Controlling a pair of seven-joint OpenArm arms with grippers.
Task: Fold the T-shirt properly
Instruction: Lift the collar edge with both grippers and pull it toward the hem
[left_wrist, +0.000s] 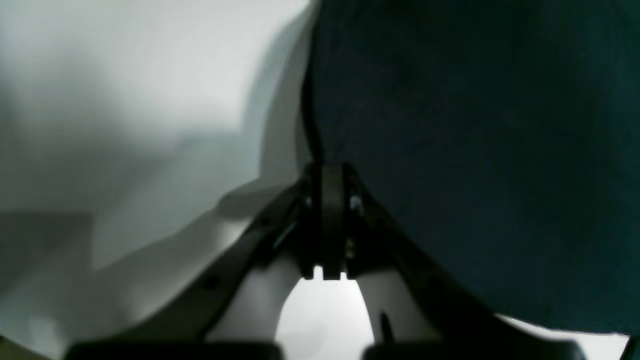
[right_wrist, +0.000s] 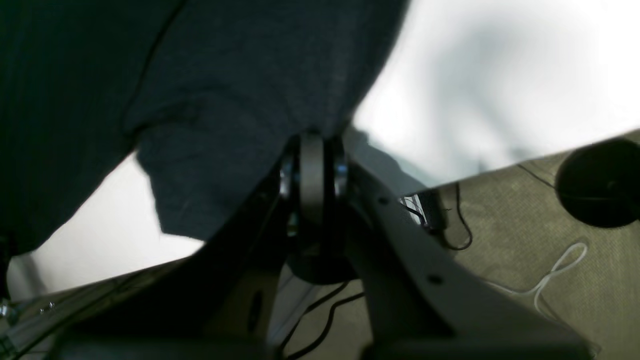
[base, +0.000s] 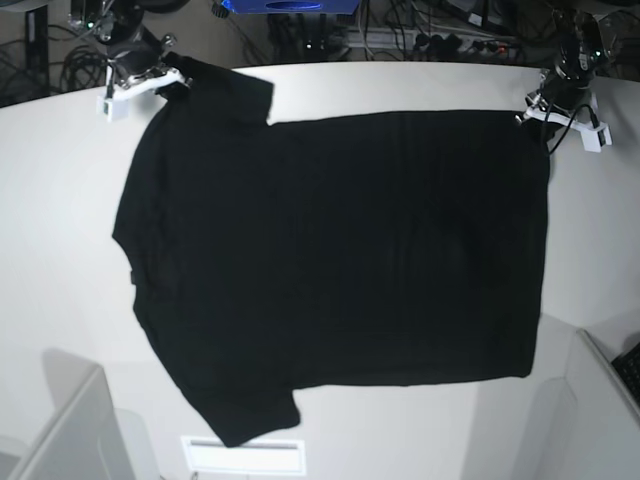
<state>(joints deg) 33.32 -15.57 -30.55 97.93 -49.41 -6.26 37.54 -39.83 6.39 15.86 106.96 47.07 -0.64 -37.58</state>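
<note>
We have the shirt (base: 330, 260) spread flat on the bench (base: 60, 200), plain side up. Our right hand (base: 168, 82) pinches a shoulder edge, our left hand (base: 532, 112) pinches a hem corner (likely to lift that far edge over for the fold).

lab: cable tangle (base: 420, 40), white table (base: 60, 180)

White table (base: 60, 220) with the black T-shirt (base: 340, 260) spread seemingly flat across it.
</note>
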